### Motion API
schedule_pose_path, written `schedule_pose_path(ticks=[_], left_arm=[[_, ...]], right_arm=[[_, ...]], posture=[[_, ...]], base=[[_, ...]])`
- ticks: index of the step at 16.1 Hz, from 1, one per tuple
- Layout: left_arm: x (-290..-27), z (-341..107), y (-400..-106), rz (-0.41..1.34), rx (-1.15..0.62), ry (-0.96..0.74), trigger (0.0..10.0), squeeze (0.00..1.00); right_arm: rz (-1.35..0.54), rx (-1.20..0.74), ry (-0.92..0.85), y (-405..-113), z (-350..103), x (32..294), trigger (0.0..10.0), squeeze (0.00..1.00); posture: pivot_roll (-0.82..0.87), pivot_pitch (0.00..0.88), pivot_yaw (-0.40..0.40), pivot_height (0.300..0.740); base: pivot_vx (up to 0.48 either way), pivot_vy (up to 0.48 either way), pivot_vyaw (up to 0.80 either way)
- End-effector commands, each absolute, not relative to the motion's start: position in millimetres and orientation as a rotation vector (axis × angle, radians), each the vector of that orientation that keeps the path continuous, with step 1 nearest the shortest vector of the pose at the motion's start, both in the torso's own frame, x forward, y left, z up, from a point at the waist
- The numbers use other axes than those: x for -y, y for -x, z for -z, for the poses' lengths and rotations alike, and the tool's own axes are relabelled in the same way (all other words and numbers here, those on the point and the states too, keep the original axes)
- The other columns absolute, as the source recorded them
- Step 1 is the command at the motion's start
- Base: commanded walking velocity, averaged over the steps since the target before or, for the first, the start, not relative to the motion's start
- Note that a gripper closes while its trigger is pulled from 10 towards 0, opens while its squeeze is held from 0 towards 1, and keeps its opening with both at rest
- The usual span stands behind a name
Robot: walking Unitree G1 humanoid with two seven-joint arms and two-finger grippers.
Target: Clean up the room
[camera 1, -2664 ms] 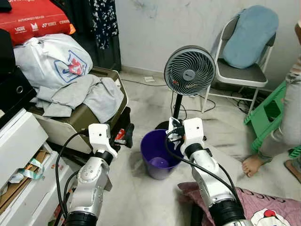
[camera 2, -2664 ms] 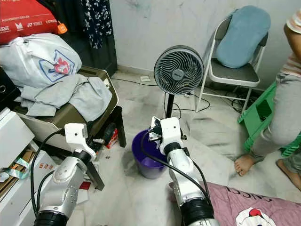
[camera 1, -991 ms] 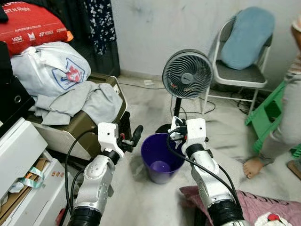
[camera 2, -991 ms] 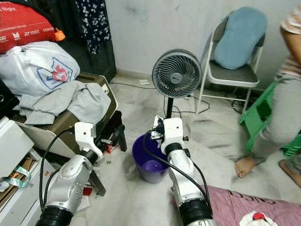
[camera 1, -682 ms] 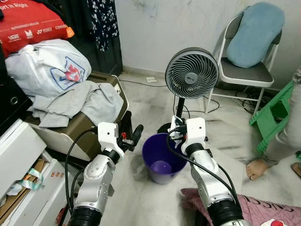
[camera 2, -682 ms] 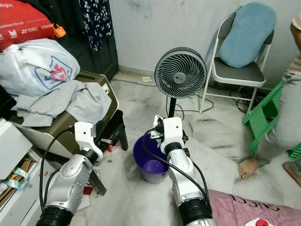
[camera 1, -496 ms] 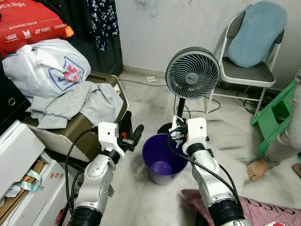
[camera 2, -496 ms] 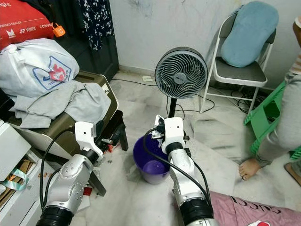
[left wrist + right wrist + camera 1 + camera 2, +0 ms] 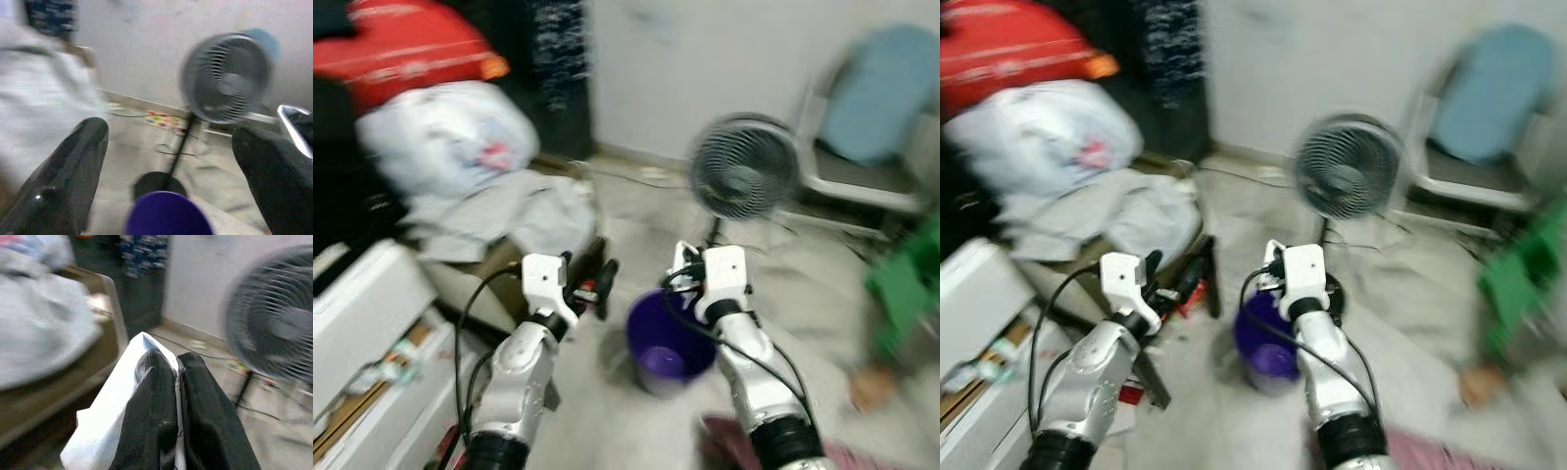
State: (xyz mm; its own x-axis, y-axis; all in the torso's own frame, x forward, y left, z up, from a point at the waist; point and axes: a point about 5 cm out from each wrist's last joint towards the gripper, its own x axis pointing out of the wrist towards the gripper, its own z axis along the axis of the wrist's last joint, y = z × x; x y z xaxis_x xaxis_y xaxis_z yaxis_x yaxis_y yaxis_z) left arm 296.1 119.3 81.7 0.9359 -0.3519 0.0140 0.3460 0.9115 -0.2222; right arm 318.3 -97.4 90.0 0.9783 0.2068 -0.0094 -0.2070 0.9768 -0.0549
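Blur: both head views are smeared, so the robot looks to be mid-turn or mid-step and nothing is sharp right now.

Right tool: clenched on a thin white sheet, paper or plastic by the look of it, with the two black fingers pressed together and the sheet pinched between them. In the head views it hangs just above the far rim of the round purple plastic bucket on the pale floor.

Left tool: released, fingers spread wide with nothing between them, held off to the left of the bucket near the brown case piled with grey clothes.

Task thing: the white sheet is the trash, and it's up in the right tool, not yet in the bucket.

Risk 1: letting go while the body is moving. A light sheet could flutter past the rim and land on the floor (my guess from how flimsy it looks).

Risk 2: the sheet might cling to the finger pads after they part, then drop somewhere else when the arm pulls away.

Risk 3: the grey round pedestal fan stands right behind the bucket. If it's running (can't tell), the draft could blow the sheet off course, and a forward swing could knock its pole.

Risk 4: bumping the bucket itself, since it looks light enough to tip.
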Motion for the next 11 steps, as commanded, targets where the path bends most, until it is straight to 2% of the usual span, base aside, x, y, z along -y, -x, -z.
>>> schedule_pose_path(ticks=[1,7,11], left_arm=[[-116.5,-84.8,-297.6,0.365,-0.020,0.223,10.0,0.00],[-116.7,-84.9,-297.3,0.359,-0.019,0.224,10.0,0.00],[-116.5,-85.1,-297.4,0.359,-0.019,0.224,10.0,0.00]], right_arm=[[-0.200,0.000,0.061,-318.7,-90.3,100.6,10.0,0.00],[-0.200,0.000,0.069,-320.3,-90.3,100.9,10.0,0.00],[-0.197,-0.002,0.070,-320.4,-89.7,101.3,10.0,0.00]], posture=[[-0.03,0.009,0.009,0.740],[-0.03,0.003,0.006,0.740],[-0.03,0.004,0.007,0.740]], base=[[0.375,0.000,0.00],[0.356,0.000,0.00],[0.070,0.000,0.00]])
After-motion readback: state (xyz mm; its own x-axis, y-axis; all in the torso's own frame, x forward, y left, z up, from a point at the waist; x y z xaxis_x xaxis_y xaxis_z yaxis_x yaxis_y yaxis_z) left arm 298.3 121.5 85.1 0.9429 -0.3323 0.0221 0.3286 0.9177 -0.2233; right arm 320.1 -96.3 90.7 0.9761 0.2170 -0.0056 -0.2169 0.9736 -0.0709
